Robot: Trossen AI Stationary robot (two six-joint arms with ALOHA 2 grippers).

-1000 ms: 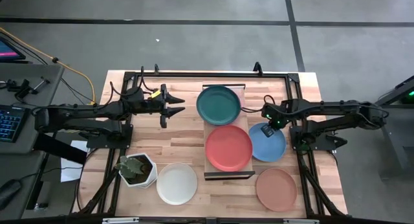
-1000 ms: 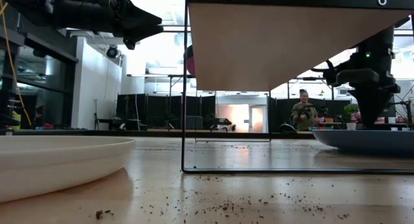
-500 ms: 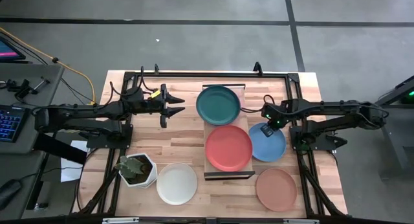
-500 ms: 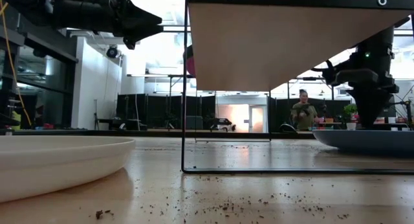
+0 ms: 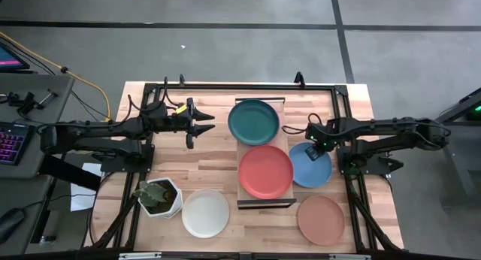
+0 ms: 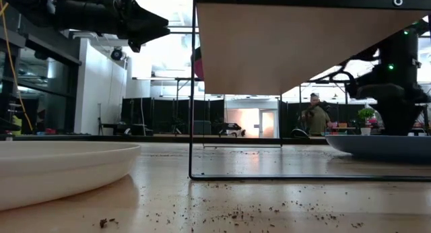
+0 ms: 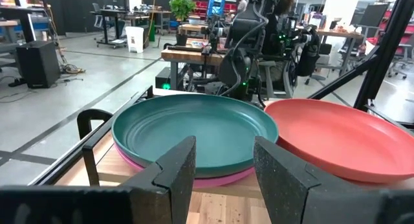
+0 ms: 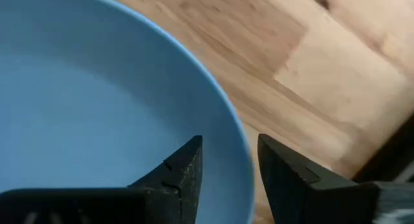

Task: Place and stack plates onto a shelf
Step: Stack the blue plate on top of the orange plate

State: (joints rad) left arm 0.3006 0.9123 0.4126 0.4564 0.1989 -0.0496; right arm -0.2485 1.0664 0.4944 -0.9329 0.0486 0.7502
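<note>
The shelf [image 5: 265,204] stands raised in the table's middle. On its far half a dark teal plate [image 5: 254,121] lies on a magenta pink plate [image 7: 213,180]; a coral red plate [image 5: 265,171] lies on its near half. A light blue plate [image 5: 310,166] rests on the table to the shelf's right. My right gripper [image 8: 229,159] points down, open, one finger inside and one outside the blue plate's far rim [image 8: 238,143]. My left gripper [image 7: 223,172] hovers open and level left of the shelf, facing the teal plate.
A white plate [image 5: 205,213] and a salmon tan plate [image 5: 321,220] lie near the table's front edge. A white hexagonal plant pot [image 5: 159,198] stands at front left. A dark frame [image 5: 225,86] runs round the table. A person [image 6: 314,115] stands far back in the room.
My right gripper has sunk a little toward the light blue plate's far rim. The plates and my left arm have kept still.
</note>
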